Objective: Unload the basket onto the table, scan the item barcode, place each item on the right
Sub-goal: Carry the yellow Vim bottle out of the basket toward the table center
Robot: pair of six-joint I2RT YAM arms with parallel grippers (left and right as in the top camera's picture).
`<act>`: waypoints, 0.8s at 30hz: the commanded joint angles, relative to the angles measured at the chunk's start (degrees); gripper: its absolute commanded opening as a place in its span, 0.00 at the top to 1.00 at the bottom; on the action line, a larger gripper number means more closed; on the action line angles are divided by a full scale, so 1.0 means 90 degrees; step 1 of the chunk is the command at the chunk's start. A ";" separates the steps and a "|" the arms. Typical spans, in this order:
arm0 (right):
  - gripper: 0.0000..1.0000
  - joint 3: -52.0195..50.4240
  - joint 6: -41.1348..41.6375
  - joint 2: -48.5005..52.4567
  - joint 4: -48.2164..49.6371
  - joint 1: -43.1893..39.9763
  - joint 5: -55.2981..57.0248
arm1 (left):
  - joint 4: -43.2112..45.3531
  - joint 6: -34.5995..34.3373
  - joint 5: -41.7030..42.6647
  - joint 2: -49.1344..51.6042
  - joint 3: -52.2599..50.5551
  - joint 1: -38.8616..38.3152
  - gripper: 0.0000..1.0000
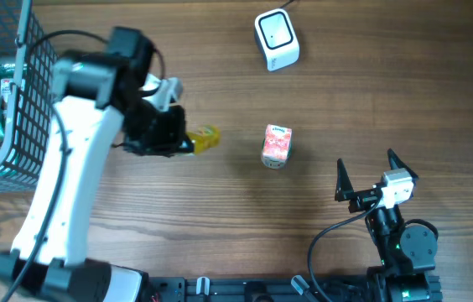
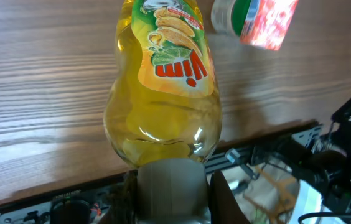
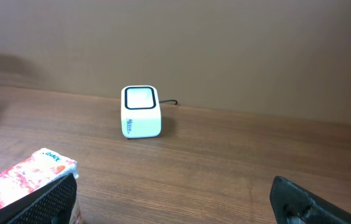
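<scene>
Overhead: left fingers (image 1: 179,141) are clamped on the yellow bottle (image 1: 206,137). I judge the carry is in hand; next, its barcode must face the scanner (image 1: 276,38), well beyond the fingertips. A red pack (image 1: 277,144) lies ahead, nearly in the path; a basket (image 1: 18,101) sits behind

Left wrist: they pinch the grey cap (image 2: 172,183); no barcode shows

Right wrist: right fingers (image 3: 306,202) gape empty above the bench (image 3: 225,162)

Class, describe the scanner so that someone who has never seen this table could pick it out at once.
On the wooden table, look to the far side, beyond the pink packet. There stands the scanner: a small white box with a dark-rimmed window and a cable, plain where the packet is printed.
</scene>
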 commanded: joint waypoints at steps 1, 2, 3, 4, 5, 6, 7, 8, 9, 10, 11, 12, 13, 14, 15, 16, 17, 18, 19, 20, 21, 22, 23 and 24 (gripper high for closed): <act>0.00 -0.0007 -0.0034 -0.0039 0.0019 -0.0019 0.0061 | 0.0010 -0.0175 0.0034 0.0308 0.0146 -0.0330 0.96; 0.00 -0.0007 -0.0032 -0.0039 0.0019 -0.0019 0.0061 | 0.0010 -0.0199 0.0029 0.0374 0.0146 -0.0376 0.96; 0.00 -0.0007 -0.0029 -0.0039 0.0019 -0.0019 0.0061 | 0.0010 -0.0301 -0.0007 0.0430 0.0146 -0.0423 0.96; 0.00 -0.0007 -0.0032 -0.0039 0.0019 -0.0019 0.0061 | 0.0010 -0.0369 -0.0068 0.0491 0.0143 -0.0464 0.96; 0.00 -0.0007 -0.0032 -0.0039 0.0019 -0.0019 0.0061 | 0.0010 -0.0488 -0.0189 0.0544 0.0124 -0.0527 0.96; 0.00 -0.0007 -0.0032 -0.0039 0.0019 -0.0019 0.0061 | 0.0010 -0.0537 -0.0262 0.0580 0.0092 -0.0588 0.96; 0.01 -0.0007 -0.0032 -0.0039 0.0019 -0.0019 0.0061 | 0.0010 -0.0595 -0.0325 0.0602 0.0058 -0.0641 0.96; 0.00 -0.0007 -0.0032 -0.0039 0.0019 -0.0019 0.0061 | 0.0010 -0.0653 -0.0401 0.0619 0.0000 -0.0712 0.96; 0.00 -0.0007 -0.0029 -0.0039 0.0019 -0.0019 0.0061 | 0.0010 -0.0651 -0.0435 0.0641 -0.0078 -0.0799 0.96; 0.00 -0.0007 -0.0029 -0.0039 0.0019 -0.0019 0.0061 | 0.0010 -0.0690 -0.0498 0.0663 -0.0146 -0.0867 0.96; 0.00 -0.0007 -0.0034 -0.0039 0.0019 -0.0019 0.0061 | 0.0007 -0.0755 -0.0583 0.0678 -0.0192 -0.0913 0.96; 0.00 -0.0007 -0.0029 -0.0039 0.0019 -0.0019 0.0061 | 0.0010 -0.0843 -0.0731 0.0712 -0.0267 -0.0976 0.96; 0.00 -0.0007 -0.0032 -0.0039 0.0019 -0.0019 0.0061 | 0.0010 -0.0840 -0.0792 0.0750 -0.0325 -0.1018 0.96; 0.00 -0.0007 -0.0032 -0.0039 0.0019 -0.0019 0.0061 | 0.0010 -0.0840 -0.0826 0.0797 -0.0379 -0.1047 0.96; 0.00 -0.0007 -0.0034 -0.0039 0.0019 -0.0019 0.0061 | 0.0007 -0.0843 -0.0821 0.0840 -0.0432 -0.1059 0.96; 0.00 -0.0007 -0.0032 -0.0039 0.0019 -0.0019 0.0061 | 0.0007 -0.0840 -0.0821 0.0908 -0.0498 -0.1059 0.96; 0.00 -0.0007 -0.0032 -0.0039 0.0019 -0.0019 0.0061 | 0.0007 -0.0840 -0.0821 0.0950 -0.0559 -0.1059 0.96; 0.00 -0.0007 -0.0032 -0.0039 0.0019 -0.0019 0.0061 | 0.0007 -0.0840 -0.0823 0.1005 -0.0612 -0.1059 0.96; 0.00 -0.0007 -0.0029 -0.0039 0.0019 -0.0019 0.0061 | 0.0007 -0.0840 -0.0823 0.1049 -0.0656 -0.1059 0.96; 0.00 -0.0007 -0.0032 -0.0039 0.0019 -0.0019 0.0061 | 0.0007 -0.0840 -0.0823 0.1112 -0.0682 -0.1059 0.96; 0.00 -0.0007 -0.0032 -0.0039 0.0019 -0.0019 0.0061 | 0.0007 -0.0840 -0.0823 0.1171 -0.0685 -0.1059 0.96; 0.00 -0.0007 -0.0032 -0.0039 0.0019 -0.0019 0.0061 | 0.0007 -0.0840 -0.0823 0.1224 -0.0685 -0.1061 0.96; 0.00 -0.0007 -0.0032 -0.0039 0.0019 -0.0019 0.0061 | 0.0007 -0.0840 -0.0826 0.1299 -0.0687 -0.1066 0.96; 0.00 -0.0007 -0.0029 -0.0039 0.0019 -0.0019 0.0061 | 0.0007 -0.0840 -0.0823 0.1353 -0.0687 -0.1066 0.96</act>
